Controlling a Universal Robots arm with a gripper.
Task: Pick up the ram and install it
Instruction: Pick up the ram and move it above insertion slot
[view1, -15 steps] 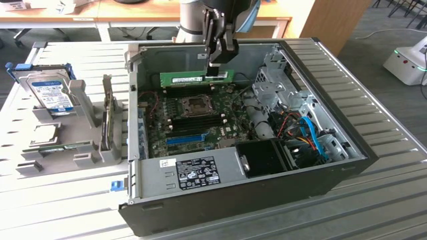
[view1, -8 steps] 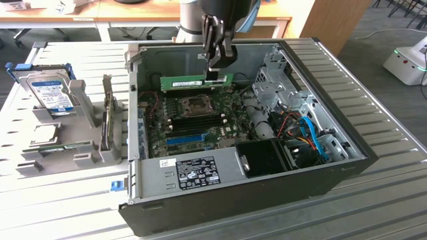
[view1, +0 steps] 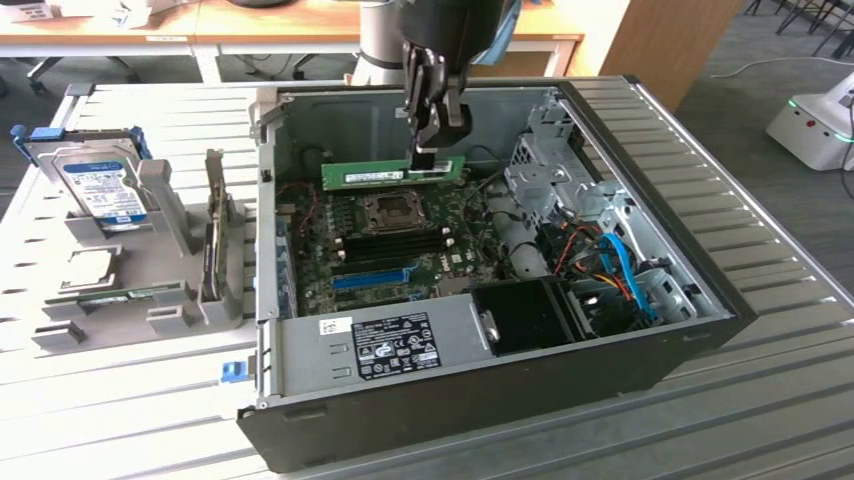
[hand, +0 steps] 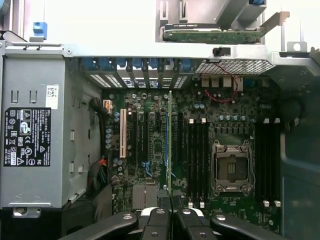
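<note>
While the gripper (view1: 437, 152) hangs inside the open computer case (view1: 534, 400), its jaws are clamped nearly together on the ram (view1: 380, 174) near the exterior view's right end, holding it level and on edge above the motherboard (view1: 400, 250).

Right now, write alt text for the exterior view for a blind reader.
The gripper holds a green ram stick by one end above the motherboard inside an open computer case. On the exterior view's left, a grey rack holds a hard drive and a second ram stick.
</note>
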